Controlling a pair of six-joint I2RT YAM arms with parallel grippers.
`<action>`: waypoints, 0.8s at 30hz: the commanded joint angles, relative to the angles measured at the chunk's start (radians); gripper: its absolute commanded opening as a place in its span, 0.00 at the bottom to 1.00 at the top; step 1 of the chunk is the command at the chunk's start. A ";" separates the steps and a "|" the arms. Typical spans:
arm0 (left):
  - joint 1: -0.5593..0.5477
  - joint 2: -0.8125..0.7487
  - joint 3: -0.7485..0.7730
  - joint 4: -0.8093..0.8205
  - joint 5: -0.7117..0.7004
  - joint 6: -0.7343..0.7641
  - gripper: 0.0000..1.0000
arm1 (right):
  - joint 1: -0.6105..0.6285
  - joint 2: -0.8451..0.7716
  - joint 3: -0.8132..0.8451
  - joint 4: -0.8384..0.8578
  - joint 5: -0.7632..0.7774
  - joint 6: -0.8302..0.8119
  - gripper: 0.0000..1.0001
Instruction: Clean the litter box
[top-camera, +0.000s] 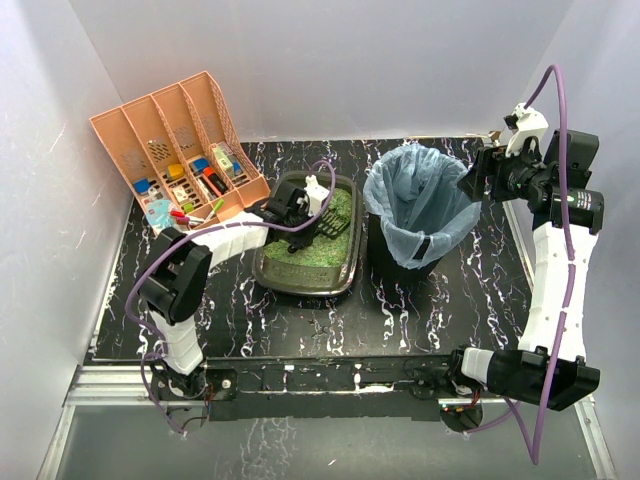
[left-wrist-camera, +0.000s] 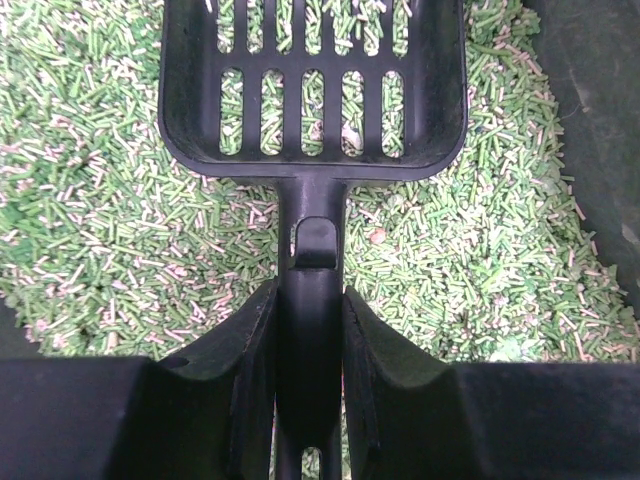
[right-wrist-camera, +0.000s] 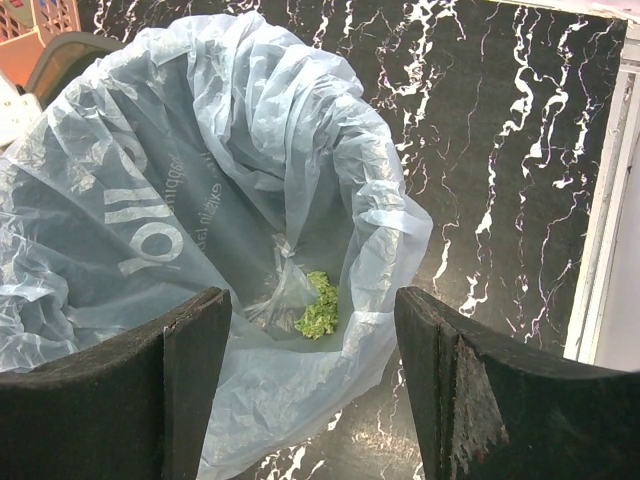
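Observation:
The litter box (top-camera: 296, 276) is a dark olive-grey tray of green litter (left-wrist-camera: 110, 200) in the middle of the table. My left gripper (top-camera: 300, 205) is over its left part, shut on the handle of a black slotted scoop (left-wrist-camera: 312, 90). The scoop's head lies on the litter, with pellets and a pale clump showing through its slots. My right gripper (right-wrist-camera: 312, 330) is open and empty, held above the right rim of the black bin with a pale blue liner (top-camera: 418, 205). A small clump of green litter (right-wrist-camera: 320, 308) lies in the liner.
A peach-orange slotted organiser (top-camera: 180, 150) with small items stands at the back left. The black marbled table (top-camera: 470, 300) is walled in white on three sides. The table's right edge (right-wrist-camera: 600, 200) shows beside the bin.

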 joint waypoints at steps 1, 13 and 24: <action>-0.003 -0.055 -0.096 0.204 -0.018 -0.026 0.00 | -0.006 -0.031 -0.004 0.061 -0.020 -0.006 0.72; -0.002 -0.199 -0.173 0.145 0.010 0.064 0.00 | -0.006 -0.024 0.001 0.060 -0.033 -0.006 0.72; 0.040 -0.398 -0.335 0.162 0.040 0.113 0.00 | -0.006 -0.020 0.031 0.040 -0.040 -0.003 0.72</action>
